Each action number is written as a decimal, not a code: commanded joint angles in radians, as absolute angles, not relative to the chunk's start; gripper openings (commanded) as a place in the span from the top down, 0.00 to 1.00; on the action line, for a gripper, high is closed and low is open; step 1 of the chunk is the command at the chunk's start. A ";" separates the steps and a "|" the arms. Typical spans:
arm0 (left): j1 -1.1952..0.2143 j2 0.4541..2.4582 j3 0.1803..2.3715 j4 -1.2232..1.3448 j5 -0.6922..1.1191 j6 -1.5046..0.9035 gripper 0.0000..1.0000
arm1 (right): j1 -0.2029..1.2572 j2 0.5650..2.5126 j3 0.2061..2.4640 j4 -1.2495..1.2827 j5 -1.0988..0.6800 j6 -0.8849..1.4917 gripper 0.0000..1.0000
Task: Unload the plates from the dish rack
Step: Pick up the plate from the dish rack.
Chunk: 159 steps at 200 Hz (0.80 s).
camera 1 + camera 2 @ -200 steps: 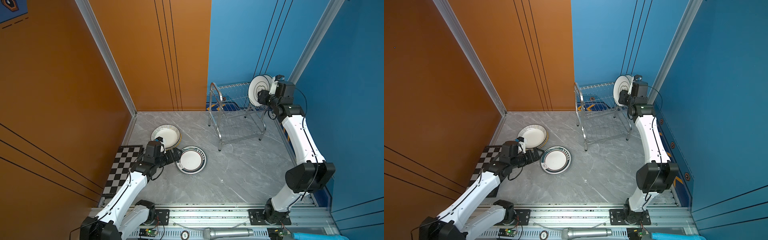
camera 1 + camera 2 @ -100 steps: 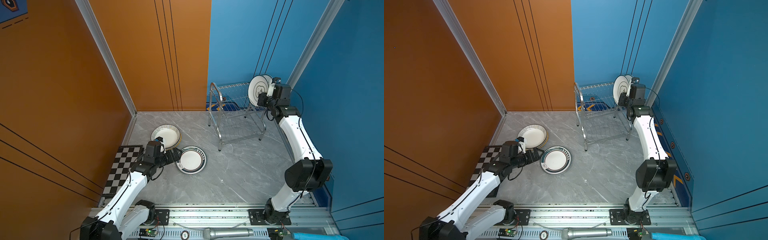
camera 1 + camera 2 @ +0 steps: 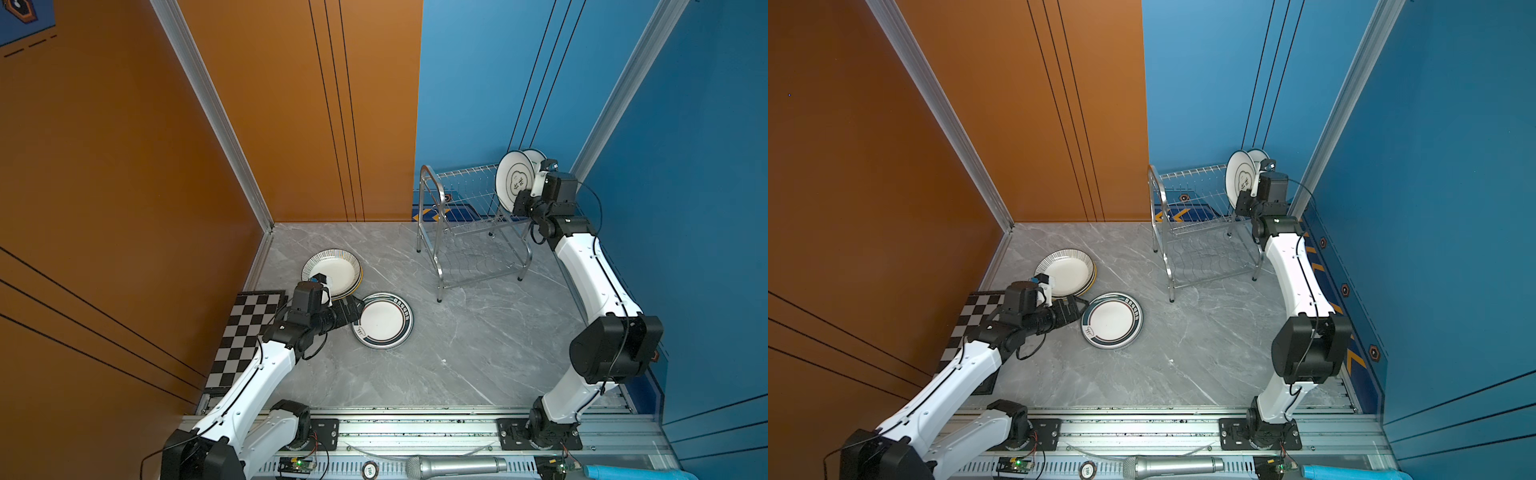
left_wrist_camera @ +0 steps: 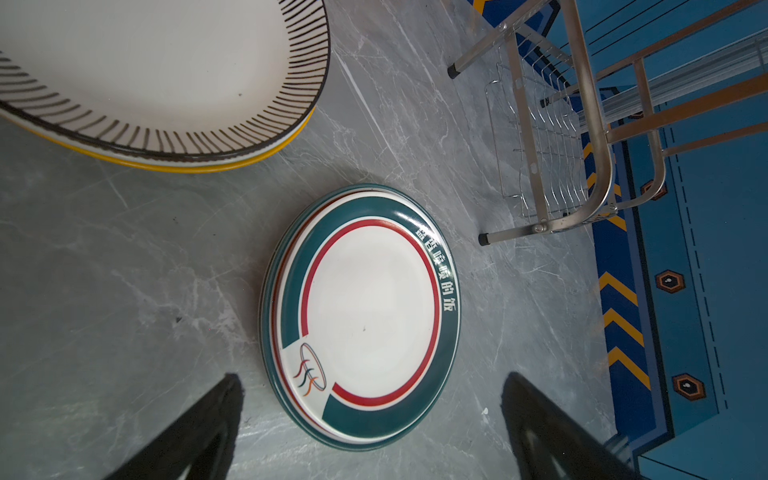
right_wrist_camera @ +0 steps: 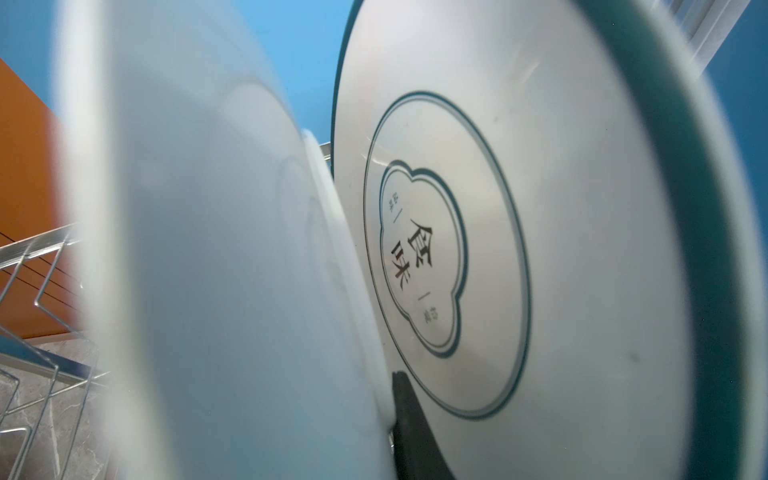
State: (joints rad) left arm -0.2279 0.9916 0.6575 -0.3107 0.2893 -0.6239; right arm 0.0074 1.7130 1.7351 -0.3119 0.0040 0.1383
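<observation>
The steel dish rack (image 3: 469, 249) (image 3: 1204, 249) stands at the back right. Two white plates stand upright at the right end of its top shelf: a front one (image 3: 514, 183) (image 3: 1241, 178) and one behind it (image 3: 536, 156). My right gripper (image 3: 521, 203) (image 3: 1242, 203) is shut on the front plate's lower rim. In the right wrist view one finger (image 5: 409, 419) lies between that blurred plate (image 5: 208, 249) and the lettered plate (image 5: 540, 249); the other finger is hidden. My left gripper (image 3: 357, 309) (image 4: 370, 377) is open just beside a dark-banded plate stack (image 3: 383, 320) (image 4: 365, 311) on the floor.
A striped-rim plate stack (image 3: 332, 272) (image 4: 166, 75) lies left of the banded stack. A chequered board (image 3: 249, 328) sits by the orange wall under my left arm. The blue wall stands close behind the rack. A microphone (image 3: 453, 465) lies on the front rail.
My right gripper has moved in towards the rack and its jaws have narrowed onto the front plate's rim. The left arm and the floor plates have not moved.
</observation>
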 commanded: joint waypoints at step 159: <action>-0.219 1.016 0.666 -0.312 0.314 -0.604 0.02 | 0.007 1.610 1.744 -0.257 -0.016 0.163 1.00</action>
State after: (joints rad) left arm -0.2272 1.0103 0.6575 -0.3099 0.2928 -0.6239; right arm 0.0006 1.6970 1.7321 -0.3122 0.0055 0.1345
